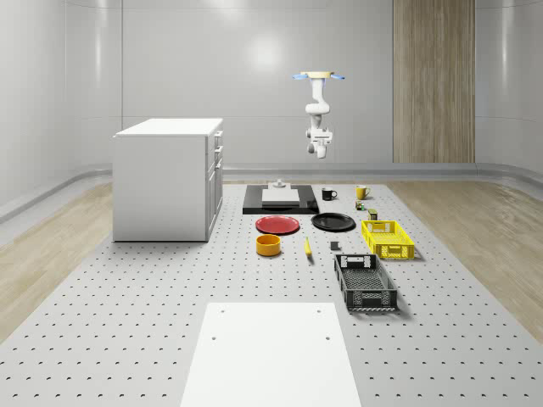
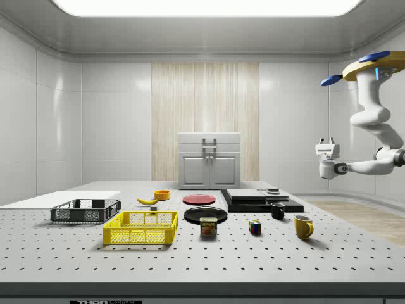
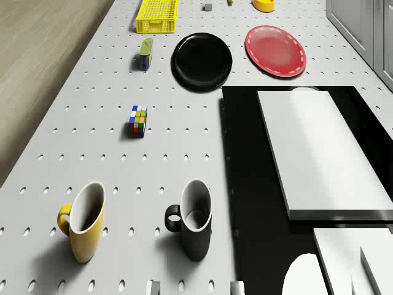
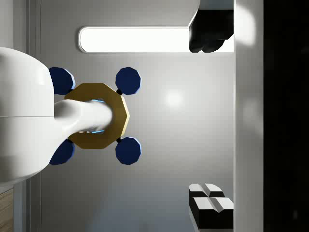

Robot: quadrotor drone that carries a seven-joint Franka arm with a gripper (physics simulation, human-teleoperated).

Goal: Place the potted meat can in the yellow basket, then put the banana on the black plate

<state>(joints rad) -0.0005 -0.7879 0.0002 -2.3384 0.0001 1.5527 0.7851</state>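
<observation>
The potted meat can (image 2: 208, 227) (image 3: 145, 53) stands on the table beside the yellow basket (image 2: 141, 228) (image 1: 388, 238) (image 3: 157, 15), outside it. The banana (image 1: 308, 248) (image 2: 147, 201) lies near the orange bowl (image 1: 269, 245). Between the can and the red plate (image 3: 275, 50) rests the bare black plate (image 1: 333, 222) (image 3: 202, 59). The drone (image 1: 318, 76) (image 2: 373, 63) hovers high above the table's far end, over the mugs. My gripper (image 2: 327, 142) (image 1: 320, 153) (image 4: 211, 121) hangs in the air, far from every object. It is turned up toward the drone, open and holding nothing.
A black mug (image 3: 193, 218), a yellow mug (image 3: 83, 221) and a Rubik's cube (image 3: 138, 121) stand below the drone. A black slab (image 1: 280, 203) carries a white block (image 3: 319, 147). A black basket (image 1: 365, 281), a white cabinet (image 1: 168, 178) and a white sheet (image 1: 271, 352) sit on the table.
</observation>
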